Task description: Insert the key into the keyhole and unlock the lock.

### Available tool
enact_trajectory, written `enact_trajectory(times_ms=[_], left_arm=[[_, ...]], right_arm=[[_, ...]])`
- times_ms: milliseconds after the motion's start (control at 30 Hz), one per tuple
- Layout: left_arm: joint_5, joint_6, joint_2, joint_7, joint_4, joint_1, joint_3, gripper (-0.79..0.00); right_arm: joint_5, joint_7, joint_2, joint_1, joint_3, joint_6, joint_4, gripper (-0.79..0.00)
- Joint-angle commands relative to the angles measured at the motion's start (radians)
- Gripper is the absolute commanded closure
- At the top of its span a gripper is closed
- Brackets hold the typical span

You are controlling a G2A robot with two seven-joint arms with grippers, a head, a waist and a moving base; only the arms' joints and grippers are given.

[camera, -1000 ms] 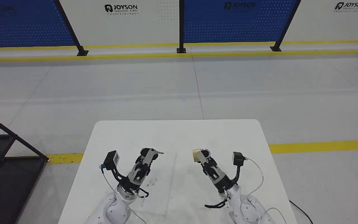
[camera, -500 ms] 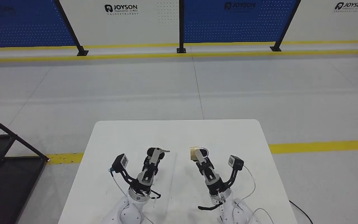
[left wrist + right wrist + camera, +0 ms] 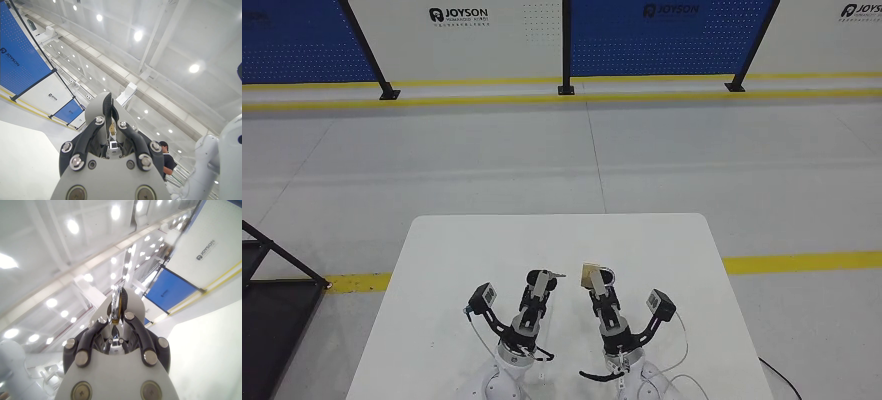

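While I am watching the top view: left gripper [image 3: 545, 277] is clamping the key [image 3: 556, 273] and right gripper [image 3: 595, 284] is gripping the lock [image 3: 591, 272], both over the table [image 3: 542, 232], key pointing toward the lock, near but apart.
Left wrist view: pads [image 3: 106, 106] are pinching the key [image 3: 112, 130], the brass-coloured lock showing between them from beyond.
Right wrist view: pads [image 3: 124, 296] are squeezing the lock [image 3: 115, 308], chrome and brass showing.
Step in hand: I am judging this as alignment; key not yet inserted.
Next move: I am needing to line the key with the keyhole, hidden from me, then push and turn.
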Motion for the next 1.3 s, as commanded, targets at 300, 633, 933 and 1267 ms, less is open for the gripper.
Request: enact_trajectory(times_ms=[300,633,933,1267], left_arm=[[0.025,0.003,-0.021,0.004,0.021,-0.004,0.015,0.000],[0.035,0.014,-0.037,0.001,0.035,-0.011,0.019,0.000],[0.038,0.018,-0.048,-0.001,0.043,-0.012,0.013,0.000],[0.041,0.011,-0.058,-0.010,0.052,-0.012,0.005,0.000]], right_arm=[[-0.055,-0.063,-0.014,0.003,-0.004,-0.007,0.020,0.000],[-0.076,-0.066,-0.021,0.001,-0.002,-0.004,0.024,0.000],[-0.093,-0.067,-0.026,-0.003,0.000,-0.001,0.024,0.000],[-0.108,-0.064,-0.033,-0.001,-0.002,0.012,0.029,0.000]])
